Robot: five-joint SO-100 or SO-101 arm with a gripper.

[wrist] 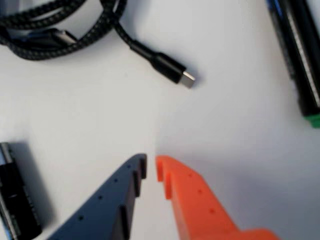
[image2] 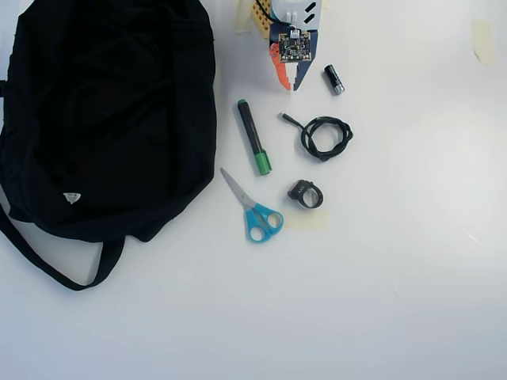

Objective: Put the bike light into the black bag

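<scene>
The bike light (image2: 306,193), a small black block with a round strap loop, lies on the white table below the coiled cable; it does not show in the wrist view. The black bag (image2: 103,111) fills the left of the overhead view, with a small white label and a long strap. My gripper (image2: 289,84) is at the top centre, well above the light and right of the bag. In the wrist view the gripper (wrist: 151,164) has its dark and orange jaws nearly together with nothing between them, over bare table.
A coiled black cable (image2: 325,136) with its plug (wrist: 172,72) lies just ahead of the gripper. A short black cylinder (image2: 333,79) lies to its right, also in the wrist view (wrist: 15,200). A green-capped marker (image2: 253,138) and blue-handled scissors (image2: 255,212) lie between bag and light.
</scene>
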